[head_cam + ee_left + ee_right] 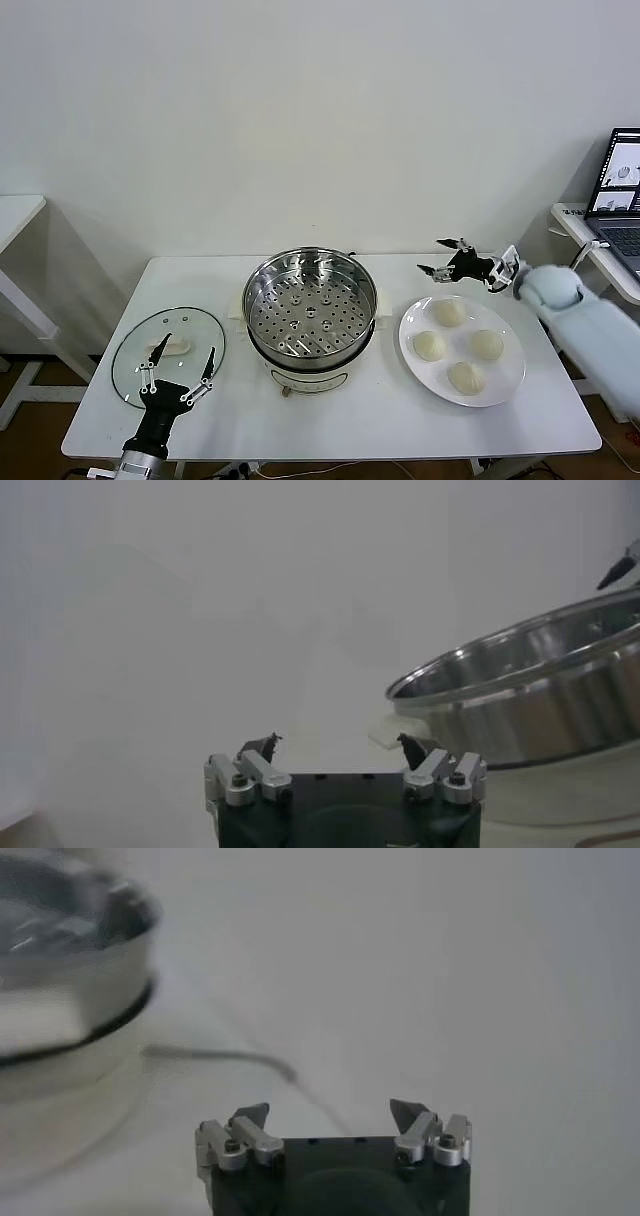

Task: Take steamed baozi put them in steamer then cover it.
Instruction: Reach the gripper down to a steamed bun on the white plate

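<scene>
Several cream-white baozi (448,312) sit on a white plate (505,381) on the right of the table. The steel steamer (310,305) with its perforated tray stands in the middle; its wall also shows in the left wrist view (530,695) and the right wrist view (70,958). A round glass lid (168,355) with a white handle lies flat at the left. My right gripper (440,257) is open and empty, in the air behind the plate, beside the steamer. My left gripper (178,370) is open and empty over the lid's near edge.
A black cable (240,1060) runs on the table behind the steamer. A side desk with a laptop (618,190) stands at the far right. Another white table's corner (15,215) is at the far left.
</scene>
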{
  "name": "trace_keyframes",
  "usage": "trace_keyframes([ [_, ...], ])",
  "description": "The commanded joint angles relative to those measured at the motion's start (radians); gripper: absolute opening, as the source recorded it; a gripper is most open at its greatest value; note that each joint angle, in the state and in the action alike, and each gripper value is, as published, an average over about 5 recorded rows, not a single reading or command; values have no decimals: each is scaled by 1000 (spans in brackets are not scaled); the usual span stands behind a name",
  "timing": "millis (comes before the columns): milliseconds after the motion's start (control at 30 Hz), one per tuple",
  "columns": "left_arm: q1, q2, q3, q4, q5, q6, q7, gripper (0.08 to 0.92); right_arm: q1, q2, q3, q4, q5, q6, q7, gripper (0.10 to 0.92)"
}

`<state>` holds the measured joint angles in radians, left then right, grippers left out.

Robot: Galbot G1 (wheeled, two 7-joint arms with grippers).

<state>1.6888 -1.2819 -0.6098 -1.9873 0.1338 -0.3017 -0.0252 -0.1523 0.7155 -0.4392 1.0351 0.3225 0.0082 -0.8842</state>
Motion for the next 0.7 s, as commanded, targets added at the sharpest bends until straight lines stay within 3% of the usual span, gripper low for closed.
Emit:
trace_keyframes([
  [33,2,-3,-1,2,2,-2,-1,823,229,-6,-209,-128,-264,28,-380,823],
  [333,12,-10,-10,0,6,-6,-1,823,244,84,-307,-192,-415,35,-340,823],
  [700,20,-19,-17,-1,8,-11,-4,823,193,149,-280,-263,-460,39,-248,823],
])
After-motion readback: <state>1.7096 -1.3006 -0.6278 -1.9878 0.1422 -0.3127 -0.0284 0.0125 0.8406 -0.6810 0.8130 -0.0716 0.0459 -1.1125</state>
